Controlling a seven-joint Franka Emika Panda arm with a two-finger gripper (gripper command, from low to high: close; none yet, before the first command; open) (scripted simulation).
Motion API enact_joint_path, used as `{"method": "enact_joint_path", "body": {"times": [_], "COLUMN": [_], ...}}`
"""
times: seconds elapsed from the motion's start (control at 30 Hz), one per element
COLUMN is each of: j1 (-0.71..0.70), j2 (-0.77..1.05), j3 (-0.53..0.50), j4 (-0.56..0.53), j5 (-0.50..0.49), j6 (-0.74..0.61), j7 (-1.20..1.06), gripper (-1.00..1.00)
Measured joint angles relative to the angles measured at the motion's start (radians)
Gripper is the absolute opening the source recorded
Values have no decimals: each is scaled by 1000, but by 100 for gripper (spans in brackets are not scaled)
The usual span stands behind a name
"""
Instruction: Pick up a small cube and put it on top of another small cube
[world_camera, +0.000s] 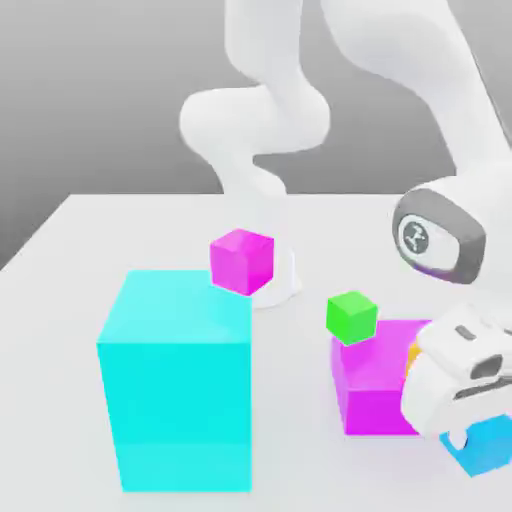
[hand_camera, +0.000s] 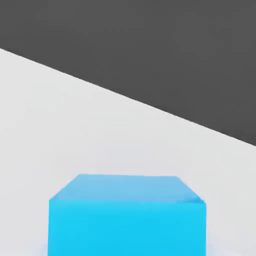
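The small sky-blue cube (world_camera: 490, 447) is held above the white table (world_camera: 60, 260) at the exterior view's lower right, partly covered by my hand. My gripper (world_camera: 452, 412) has its fingers around it, holding it. The hand view has the same cube (hand_camera: 127, 215) close up, with its top face and one side showing. A sliver of a small orange-yellow cube (world_camera: 411, 356) peeks out between my hand and the magenta block (world_camera: 375, 390).
A big cyan block (world_camera: 178, 385) stands at the exterior view's left. On its back right corner sits a small magenta cube (world_camera: 242, 261). A small green cube (world_camera: 351, 316) shows at the magenta block's far corner, on it or just behind. The table's edge (hand_camera: 150, 107) is near.
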Motion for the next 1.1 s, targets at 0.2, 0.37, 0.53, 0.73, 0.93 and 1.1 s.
{"method": "enact_joint_path", "body": {"times": [0.2, 0.37, 0.53, 0.73, 0.93, 1.1], "j1": [-76, -116, -143, -173, -188, -189], "j2": [-212, -393, -575, -792, -867, -858], "j3": [-44, -86, -145, -224, -265, -265], "j4": [-64, -119, -173, -239, -363, -390], "j5": [35, 84, 136, 197, 230, 231], "j6": [-146, -265, -383, -526, -473, -437], "j7": [-45, -96, -150, -214, -248, -249], "gripper": [-100, -100, -100, -100, -100, 100]}}
